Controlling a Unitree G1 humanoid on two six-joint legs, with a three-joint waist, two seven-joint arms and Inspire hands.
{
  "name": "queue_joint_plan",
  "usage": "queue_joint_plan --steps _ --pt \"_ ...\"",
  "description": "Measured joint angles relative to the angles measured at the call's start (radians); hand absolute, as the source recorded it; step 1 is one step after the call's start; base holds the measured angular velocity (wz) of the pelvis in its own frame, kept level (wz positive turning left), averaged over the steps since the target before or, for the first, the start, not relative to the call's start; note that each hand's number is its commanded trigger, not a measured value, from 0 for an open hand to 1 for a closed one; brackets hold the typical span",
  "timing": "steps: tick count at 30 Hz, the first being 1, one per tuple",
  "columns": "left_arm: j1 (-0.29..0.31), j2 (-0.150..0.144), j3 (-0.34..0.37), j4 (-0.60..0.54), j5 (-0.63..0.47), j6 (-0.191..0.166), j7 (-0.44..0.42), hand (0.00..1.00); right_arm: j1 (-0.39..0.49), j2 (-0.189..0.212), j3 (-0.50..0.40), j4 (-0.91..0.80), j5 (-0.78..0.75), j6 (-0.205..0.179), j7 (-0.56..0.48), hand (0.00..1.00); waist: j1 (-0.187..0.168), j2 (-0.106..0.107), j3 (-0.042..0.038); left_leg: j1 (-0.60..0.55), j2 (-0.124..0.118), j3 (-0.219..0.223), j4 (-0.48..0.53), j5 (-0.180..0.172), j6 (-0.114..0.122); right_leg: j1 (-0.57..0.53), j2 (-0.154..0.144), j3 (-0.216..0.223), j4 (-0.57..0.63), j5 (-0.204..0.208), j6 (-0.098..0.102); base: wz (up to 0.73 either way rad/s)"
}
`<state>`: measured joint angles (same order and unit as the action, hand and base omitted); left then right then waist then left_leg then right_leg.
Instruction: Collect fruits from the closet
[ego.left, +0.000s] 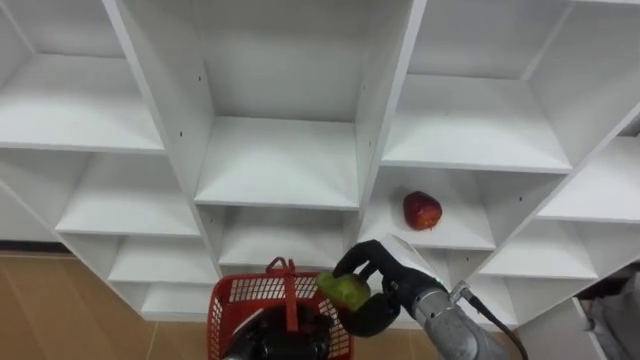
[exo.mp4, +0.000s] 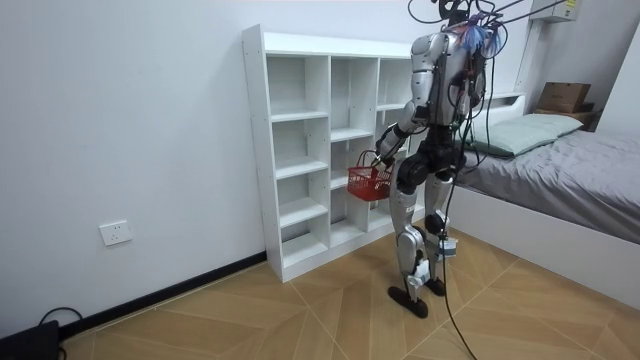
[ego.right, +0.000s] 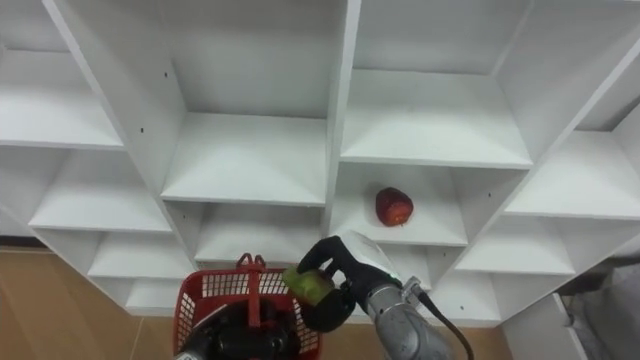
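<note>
left eye view: right hand (ego.left: 385, 278) clamped round green fruit (ego.left: 345, 290) above red basket (ego.left: 235, 292); red apple (ego.left: 422, 210) on shelf (ego.left: 462, 236).

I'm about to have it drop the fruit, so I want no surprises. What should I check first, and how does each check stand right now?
1. Right hand grips the green fruit: ok, fingers curled round it.
2. Fruit over the red basket opening: cannot tell; it shows at the basket's right rim, not the middle.
3. Basket hangs at the left hand: ok in the room view.
4. Room in the basket: cannot tell; its inside is mostly hidden.
5. All fruit collected: not ok; a red apple lies on a closet shelf, up and right of the right hand.
</note>
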<state>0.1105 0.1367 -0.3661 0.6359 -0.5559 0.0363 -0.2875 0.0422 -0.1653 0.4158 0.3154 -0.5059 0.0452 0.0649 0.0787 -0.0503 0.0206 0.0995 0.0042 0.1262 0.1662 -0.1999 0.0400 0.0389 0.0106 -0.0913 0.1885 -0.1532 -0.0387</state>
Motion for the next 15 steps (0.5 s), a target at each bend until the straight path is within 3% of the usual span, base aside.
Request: queue_joint_plan --steps 15 --pt "0.004 -0.006 -0.011 -0.009 0.001 0.002 -0.005 1.00 -0.051 0.016 0.017 0.105 0.036 0.013 0.004 1.00 0.015 0.019 -0.0046 0.001 -0.003 -0.022 0.003 0.000 0.000 0.015 -0.008 -0.034 -0.002 -0.002 0.001 0.05"
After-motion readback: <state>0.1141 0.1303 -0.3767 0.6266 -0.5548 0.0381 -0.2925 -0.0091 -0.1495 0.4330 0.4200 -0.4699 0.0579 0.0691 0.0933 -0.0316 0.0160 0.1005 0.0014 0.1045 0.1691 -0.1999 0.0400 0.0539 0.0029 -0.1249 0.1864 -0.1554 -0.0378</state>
